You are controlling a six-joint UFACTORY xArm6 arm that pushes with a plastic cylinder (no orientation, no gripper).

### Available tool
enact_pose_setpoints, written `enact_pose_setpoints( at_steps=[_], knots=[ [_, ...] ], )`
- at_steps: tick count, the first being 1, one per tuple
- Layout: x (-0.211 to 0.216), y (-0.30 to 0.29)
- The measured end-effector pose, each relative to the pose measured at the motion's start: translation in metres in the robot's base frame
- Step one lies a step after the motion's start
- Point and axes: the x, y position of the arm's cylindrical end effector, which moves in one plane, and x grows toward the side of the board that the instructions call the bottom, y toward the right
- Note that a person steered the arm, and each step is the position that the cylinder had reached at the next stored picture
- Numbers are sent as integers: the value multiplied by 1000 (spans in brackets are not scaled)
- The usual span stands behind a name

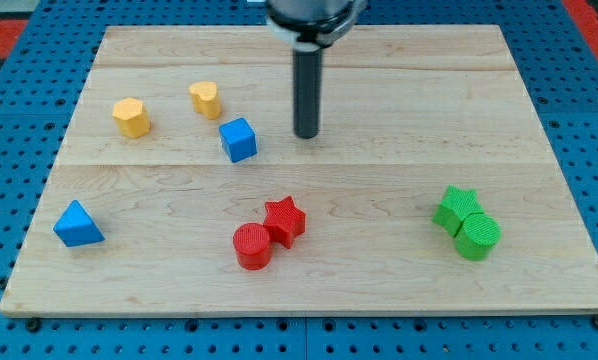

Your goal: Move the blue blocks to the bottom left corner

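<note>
A blue cube sits left of the board's middle, in the upper half. A blue triangular block lies near the board's bottom left corner. My tip rests on the board to the right of the blue cube, a short gap apart from it. The dark rod rises straight up from the tip to the grey arm end.
Two yellow blocks sit up and left of the blue cube. A red star touches a red cylinder at bottom centre. A green star touches a green cylinder at the right. The wooden board lies on blue pegboard.
</note>
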Motion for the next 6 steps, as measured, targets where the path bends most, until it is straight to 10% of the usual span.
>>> enact_pose_setpoints(
  at_steps=[3,6],
  knots=[
    [67,-177],
    [69,-225]
  ],
)
